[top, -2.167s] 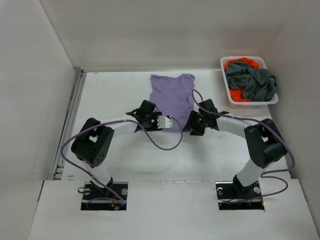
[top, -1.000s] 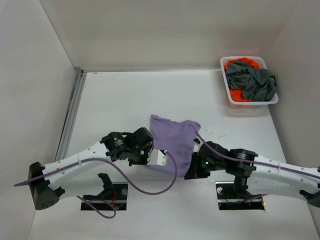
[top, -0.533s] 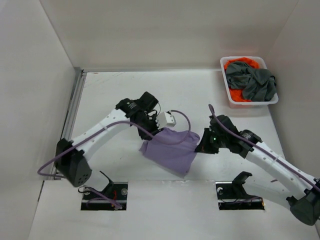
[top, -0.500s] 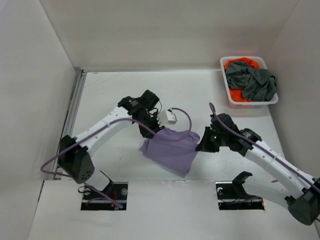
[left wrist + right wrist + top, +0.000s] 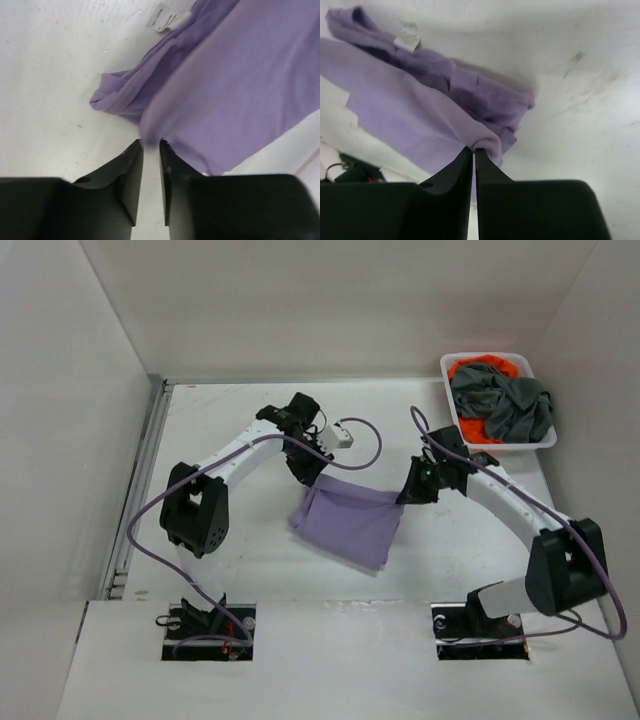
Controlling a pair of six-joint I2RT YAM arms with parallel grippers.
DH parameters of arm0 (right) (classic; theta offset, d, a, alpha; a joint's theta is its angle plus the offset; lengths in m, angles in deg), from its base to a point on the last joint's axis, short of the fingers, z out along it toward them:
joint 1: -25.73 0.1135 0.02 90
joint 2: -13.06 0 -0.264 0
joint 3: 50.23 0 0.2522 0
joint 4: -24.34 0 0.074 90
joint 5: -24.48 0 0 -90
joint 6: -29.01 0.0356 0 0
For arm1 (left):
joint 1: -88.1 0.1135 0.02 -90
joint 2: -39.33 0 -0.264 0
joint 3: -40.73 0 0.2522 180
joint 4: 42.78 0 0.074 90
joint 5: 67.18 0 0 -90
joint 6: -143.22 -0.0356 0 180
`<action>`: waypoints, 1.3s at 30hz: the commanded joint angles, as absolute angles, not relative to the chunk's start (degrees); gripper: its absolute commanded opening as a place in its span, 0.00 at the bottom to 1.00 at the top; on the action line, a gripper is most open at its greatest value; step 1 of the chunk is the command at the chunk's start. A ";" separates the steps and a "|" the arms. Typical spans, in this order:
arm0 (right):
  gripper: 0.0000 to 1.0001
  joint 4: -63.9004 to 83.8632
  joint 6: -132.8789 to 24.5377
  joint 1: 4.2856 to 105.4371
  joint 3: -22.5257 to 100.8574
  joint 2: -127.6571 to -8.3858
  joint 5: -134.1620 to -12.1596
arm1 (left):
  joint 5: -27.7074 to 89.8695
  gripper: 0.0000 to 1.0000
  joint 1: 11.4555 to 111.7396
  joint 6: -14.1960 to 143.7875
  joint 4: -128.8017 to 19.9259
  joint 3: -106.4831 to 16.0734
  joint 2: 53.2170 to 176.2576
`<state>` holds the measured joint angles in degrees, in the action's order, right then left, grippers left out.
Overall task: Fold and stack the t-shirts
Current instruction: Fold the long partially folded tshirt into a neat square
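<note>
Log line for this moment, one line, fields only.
left gripper: slightly open at lavender t-shirt edge | right gripper: shut on same shirt | grey t-shirt, orange t-shirt: in basket | stack: none yet

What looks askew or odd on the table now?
The lavender purple fabric t-shirt hangs crooked between the left hand and the right hand: its lower edge slants to a point, and a bunched fold lies beneath. Nothing looks spilled or damaged.

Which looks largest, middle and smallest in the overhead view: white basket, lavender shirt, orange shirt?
1. white basket
2. lavender shirt
3. orange shirt, mostly covered by the grey shirt; only visible patches counted.
</note>
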<state>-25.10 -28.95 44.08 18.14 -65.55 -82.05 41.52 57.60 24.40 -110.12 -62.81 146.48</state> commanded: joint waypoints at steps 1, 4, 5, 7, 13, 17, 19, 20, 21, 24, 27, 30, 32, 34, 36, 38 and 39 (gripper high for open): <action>0.09 -22.74 -33.65 41.60 22.94 -70.42 -80.82 | 39.17 0.24 58.96 25.26 -106.30 -65.85 147.61; 0.27 -20.20 -33.57 39.41 23.65 -73.24 -79.94 | 36.37 0.43 59.84 26.58 -100.86 -67.77 149.19; 0.32 -19.23 -33.30 38.79 23.82 -73.60 -79.59 | 35.22 0.46 60.45 27.19 -99.10 -68.39 149.46; 0.40 -16.86 -32.95 37.82 24.61 -73.52 -79.41 | 31.97 0.47 62.56 29.21 -95.84 -70.41 149.29; 0.52 -15.96 -31.55 40.18 21.21 -64.04 -75.64 | 36.96 0.50 63.80 33.87 -98.19 -60.17 139.10; 0.58 -15.79 -25.23 44.58 9.61 -56.30 -72.81 | 43.28 0.50 61.52 38.44 -97.33 -47.24 134.88; 0.60 -13.69 -21.80 47.64 4.69 -54.45 -73.25 | 45.14 0.50 60.29 40.81 -94.96 -42.67 134.08; 0.62 -12.20 -19.96 49.31 2.75 -54.09 -73.34 | 45.84 0.50 59.85 41.69 -93.82 -40.99 133.73; 0.63 -10.79 -18.29 50.64 1.16 -54.09 -73.43 | 46.72 0.51 59.32 42.31 -92.85 -39.76 133.55; 0.62 -5.70 -15.46 52.06 -1.40 -57.41 -73.69 | 47.69 0.51 58.53 42.93 -91.70 -37.55 133.72; 0.56 -1.13 -15.81 52.06 -0.26 -63.91 -74.31 | 48.13 0.50 58.87 43.63 -90.91 -35.88 135.04; 0.44 1.34 -17.21 51.62 3.24 -70.41 -75.27 | 48.14 0.43 59.49 43.64 -90.03 -34.56 136.18; 0.29 1.44 -18.18 51.88 7.02 -73.85 -75.36 | 47.78 0.34 60.71 43.20 -90.03 -34.21 136.62; 0.19 0.91 -19.06 51.97 11.15 -76.49 -75.45 | 47.34 0.27 62.64 42.76 -89.85 -34.03 136.89; 0.15 0.03 -20.02 52.14 15.02 -78.95 -75.45 | 46.73 0.24 65.01 42.06 -89.85 -34.12 137.06; 0.17 -0.93 -20.73 52.76 18.01 -81.15 -75.63 | 46.38 0.24 68.00 41.62 -89.85 -34.82 137.07; 0.20 -1.37 -21.17 52.76 19.07 -81.86 -75.71 | 46.46 0.24 69.58 41.61 -90.03 -35.34 136.89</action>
